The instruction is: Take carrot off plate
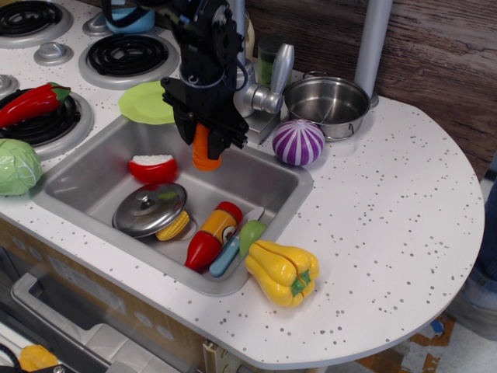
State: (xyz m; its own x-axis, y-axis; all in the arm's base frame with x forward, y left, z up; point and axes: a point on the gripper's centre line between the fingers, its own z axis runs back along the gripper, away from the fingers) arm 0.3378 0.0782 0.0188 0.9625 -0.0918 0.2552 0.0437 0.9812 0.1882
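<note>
The carrot [206,149] is plain orange, the plate [144,103] lime green, and the gripper [204,140] black. The counter [388,202] is white with dark speckles. The sink [256,179], lid [149,208], pot [326,102] and faucet [241,85] are silvery metal. A purple onion [298,142] has white stripes. The pepper [283,272] is yellow with a green stem, and the chili [31,102] is red with a green stem. The bottle [211,235] is red and yellow. The cabbage [17,166] is pale green, the corn [174,226] yellow, the bowl [128,19] blue. The burners [124,54] are black in grey rings, and the wall [443,54] is brown wood grain.
</note>
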